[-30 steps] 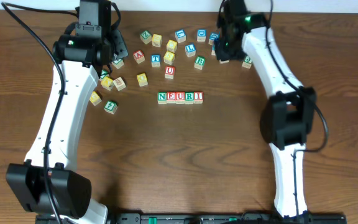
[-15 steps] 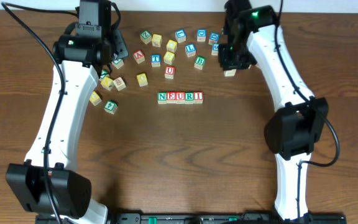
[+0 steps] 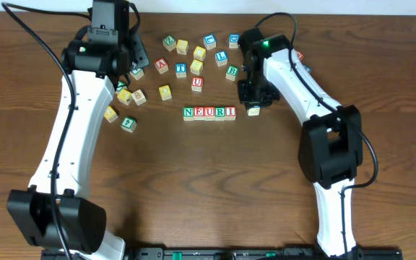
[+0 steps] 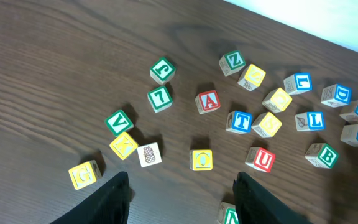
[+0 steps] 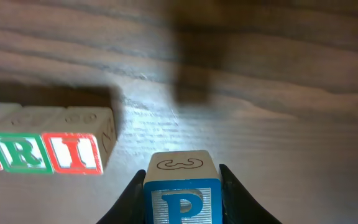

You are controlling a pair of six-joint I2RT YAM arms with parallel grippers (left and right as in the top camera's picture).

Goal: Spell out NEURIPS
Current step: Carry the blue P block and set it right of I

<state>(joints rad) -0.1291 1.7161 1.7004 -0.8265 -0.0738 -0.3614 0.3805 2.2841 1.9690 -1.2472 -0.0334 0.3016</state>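
**Item 1, right arm.** The right gripper (image 3: 254, 107) has its jaws closed on the P cube (image 5: 182, 202). It holds 1 finger (image 5: 132, 199) against each of 2 opposite side faces. The blue-bordered P face is turned toward the wrist camera.

**Item 2, location.** The P cube sits just beside the right end of the row (image 3: 209, 112), which reads N, E, U, R, I on the table (image 3: 215, 180). A gap about one cube wide separates it from the I cube (image 5: 73, 154), so the 2 are near but not touching. Whether its underside rests on the wood cannot be told.

**Item 3, left arm.** The left gripper (image 4: 182, 180) hovers over the loose cubes (image 4: 238, 121) at the far left. Its jaws are apart with nothing between them.

**Item 4, handling (judgement).**
- The P cube is a small wooden cube, so it is likely light, rigid and not fragile.
- Its flat painted faces may slip slightly under a weak pinch.
- The present hold, centred on 2 parallel faces, is the sound one. A corner or off-centre hold would let the cube twist.
- The finger on the row side stands between P and I. A flush placement therefore looks unlikely, and a small gap or a follow-up nudge should be expected.

**Item 5, outstanding.** The P cube is not yet released, and 1 letter remains after it. No S is legible in any view. Several yellow-faced cubes (image 4: 267, 124) lie in the scatter, with markings too small to read.
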